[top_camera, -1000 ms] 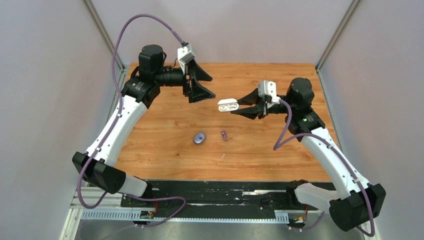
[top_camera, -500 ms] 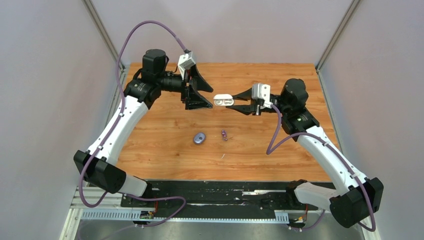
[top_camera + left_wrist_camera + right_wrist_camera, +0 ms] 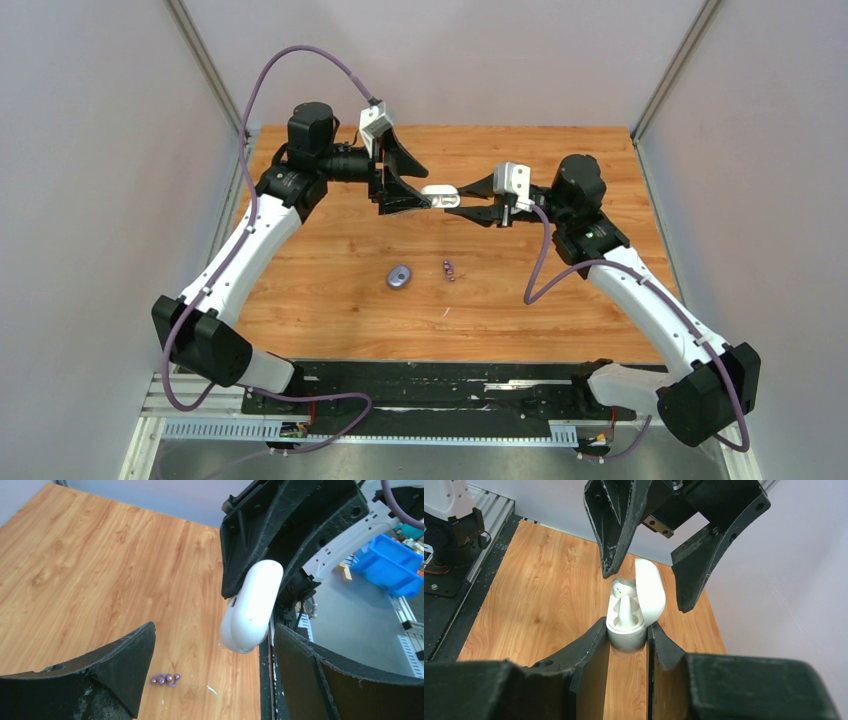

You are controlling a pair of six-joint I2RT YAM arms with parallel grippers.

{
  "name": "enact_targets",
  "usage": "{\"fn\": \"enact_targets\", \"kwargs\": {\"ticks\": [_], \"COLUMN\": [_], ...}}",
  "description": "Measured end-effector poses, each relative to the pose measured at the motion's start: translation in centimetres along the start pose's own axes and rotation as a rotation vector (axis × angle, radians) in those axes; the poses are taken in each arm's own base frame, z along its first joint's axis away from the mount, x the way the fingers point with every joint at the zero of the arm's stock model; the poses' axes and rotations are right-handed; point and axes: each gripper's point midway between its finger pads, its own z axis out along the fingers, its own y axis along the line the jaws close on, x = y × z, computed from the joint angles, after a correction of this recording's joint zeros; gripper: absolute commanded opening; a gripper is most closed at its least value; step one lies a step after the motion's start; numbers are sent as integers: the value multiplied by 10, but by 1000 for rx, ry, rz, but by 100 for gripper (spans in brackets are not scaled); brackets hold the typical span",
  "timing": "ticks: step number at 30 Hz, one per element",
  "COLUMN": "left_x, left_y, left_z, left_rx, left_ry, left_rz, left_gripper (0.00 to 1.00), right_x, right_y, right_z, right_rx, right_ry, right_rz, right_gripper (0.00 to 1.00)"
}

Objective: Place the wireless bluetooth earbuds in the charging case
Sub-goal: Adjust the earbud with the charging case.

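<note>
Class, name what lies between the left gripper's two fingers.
The open white case, held by the right gripper, sits between the left gripper's open fingers; both wrist views show it.

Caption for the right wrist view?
Right gripper holds the open white case inside the wide-open left gripper.

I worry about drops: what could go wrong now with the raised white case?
1. The right end effector pinches only the base of the white case; the open left end effector straddling its lid could knock it loose.
2. The lid is open, so a jolt might knock it shut.
3. A fall could scatter the purple earbuds on the table.
</note>
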Motion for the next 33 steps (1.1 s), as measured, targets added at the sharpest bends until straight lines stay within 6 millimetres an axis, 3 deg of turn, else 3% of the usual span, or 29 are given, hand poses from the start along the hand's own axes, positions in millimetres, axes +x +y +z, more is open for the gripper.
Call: {"fn": "enact_targets", "kwargs": {"ticks": [13, 19, 33], "left_x": [-6, -5, 8], "left_y": [10, 8, 7], "left_z": [1, 1, 3], "left_rx": [-50, -37, -26], "left_ry": [-20, -17, 27], "left_rz": [16, 31, 157], "left_gripper": [91, 95, 96], "right_x": [-2, -2, -3], "right_y": [-1, -1, 2], "right_z": [2, 2, 3], "right_rx": [5, 5, 0], "right_ry": [-5, -5, -7], "right_rz": [-5, 6, 29], "right_gripper": [2, 2, 0]}}
